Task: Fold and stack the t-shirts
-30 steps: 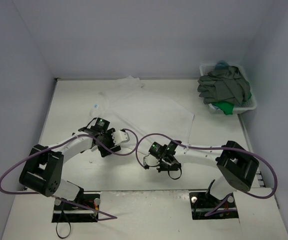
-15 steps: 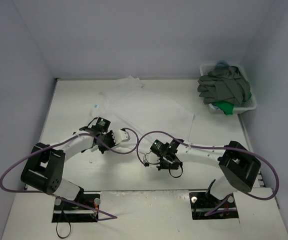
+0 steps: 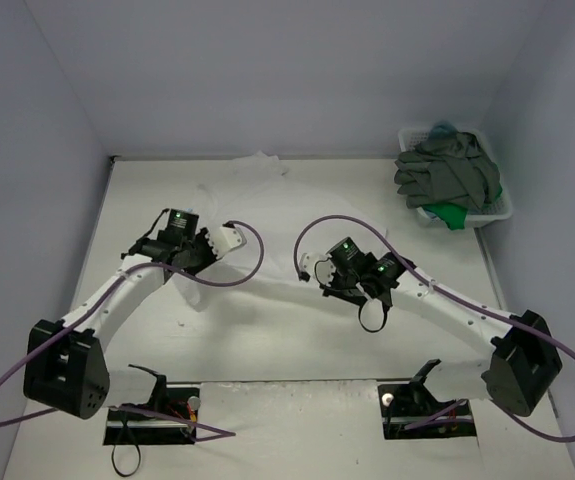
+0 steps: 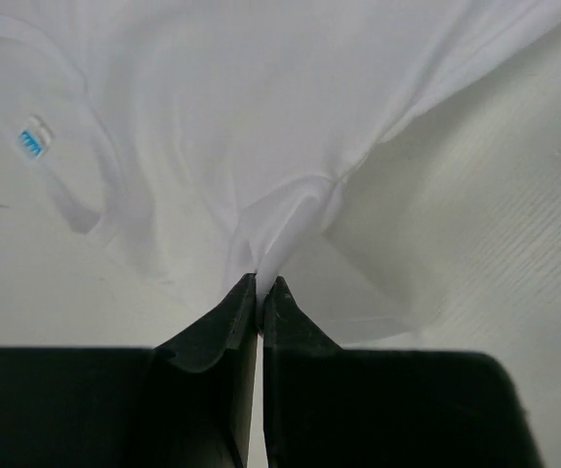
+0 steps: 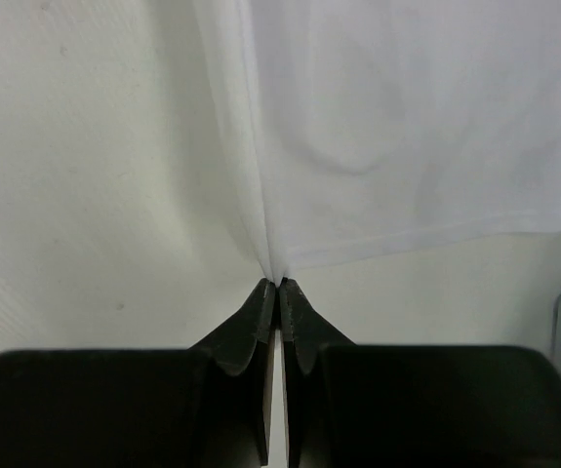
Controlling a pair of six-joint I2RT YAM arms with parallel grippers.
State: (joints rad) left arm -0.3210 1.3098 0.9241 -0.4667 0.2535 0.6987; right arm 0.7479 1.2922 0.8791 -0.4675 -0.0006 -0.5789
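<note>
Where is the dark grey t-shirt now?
Top view: the dark grey t-shirt is heaped in the basket at the far right, atop the green t-shirt.

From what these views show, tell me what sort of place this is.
Probably a robot lab test cell: a white table boxed in by bare walls, a left arm and right arm bolted at its near edge, and a lattice basket of shirts.
</note>
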